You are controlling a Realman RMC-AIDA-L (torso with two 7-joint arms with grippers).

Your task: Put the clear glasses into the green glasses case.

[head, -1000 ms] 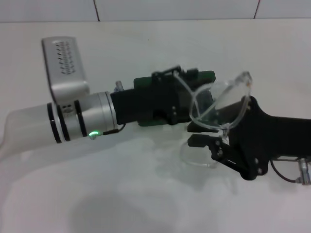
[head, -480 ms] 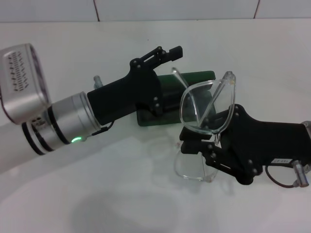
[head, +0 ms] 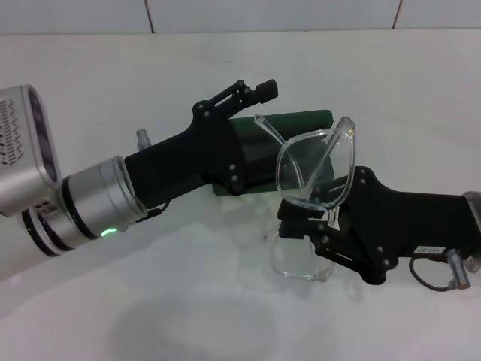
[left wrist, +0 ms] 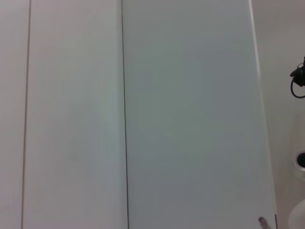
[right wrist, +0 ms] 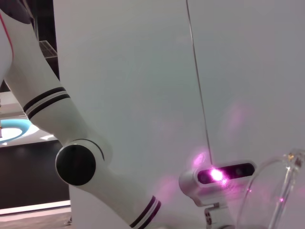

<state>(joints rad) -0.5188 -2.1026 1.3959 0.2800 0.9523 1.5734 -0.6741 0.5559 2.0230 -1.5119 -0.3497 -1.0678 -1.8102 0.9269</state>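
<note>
Left arm: the silver-and-black left gripper [head: 259,90] reaches in from the surface's left edge, raised over the near-left end of the case; its black fingers are spread wide open. It holds nothing that shows, and probably hangs there to steady or open the case.
Case: the dark green flat rectangular glasses case [head: 289,124] lies toward the far middle of the white surface [head: 188,301], largely hidden by both arms; open or closed cannot be told.
Glasses: the fully transparent plastic wraparound glasses [head: 316,169] are lifted off the surface, tilted, just in front of the case's right half; one thin arm juts toward the left gripper.
Right arm: the black right gripper [head: 316,214] comes from the right edge, clamped on the frame's middle, between the two lenses, apparently to carry the glasses over the case.
Judged progress: glasses not yet in the case.
</note>
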